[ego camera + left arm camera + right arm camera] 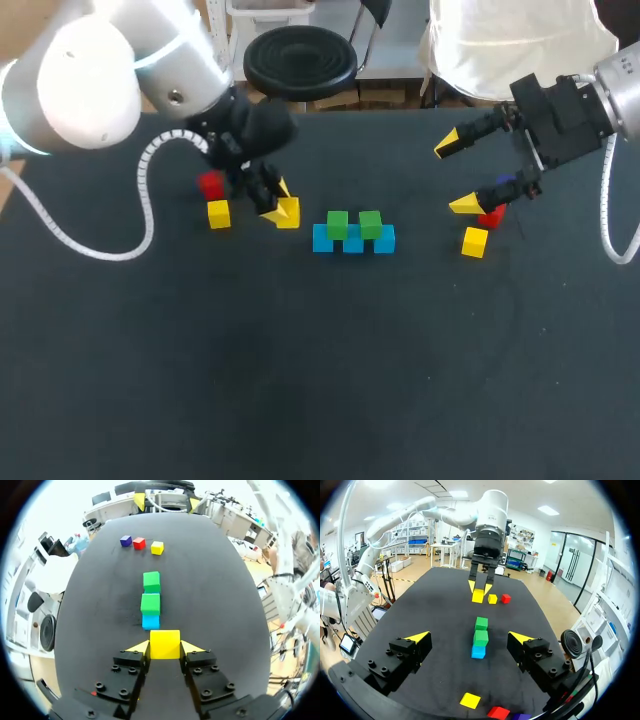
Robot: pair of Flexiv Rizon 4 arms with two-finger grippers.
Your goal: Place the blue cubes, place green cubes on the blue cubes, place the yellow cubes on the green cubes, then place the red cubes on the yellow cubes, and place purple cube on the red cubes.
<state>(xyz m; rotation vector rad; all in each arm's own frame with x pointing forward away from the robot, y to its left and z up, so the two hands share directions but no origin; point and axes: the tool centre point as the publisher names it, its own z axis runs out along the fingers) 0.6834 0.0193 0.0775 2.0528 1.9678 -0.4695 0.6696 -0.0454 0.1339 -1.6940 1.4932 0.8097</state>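
Jaws of left arm (pixel 90 80) clamp yellow cube (pixel 164 644).

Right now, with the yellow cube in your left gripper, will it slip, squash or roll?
Probably rigid: the yellow cube shows sharp, undented edges in the left gripper. Its flat faces sit squarely in the grip, so slipping seems unlikely. It shouldn't roll; on the green cubes, about its size, it could tip if off-centre.

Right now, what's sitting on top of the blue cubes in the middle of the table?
Two green cubes rest on the blue cubes, with nothing on them yet. The greens hide most of the blue tops.
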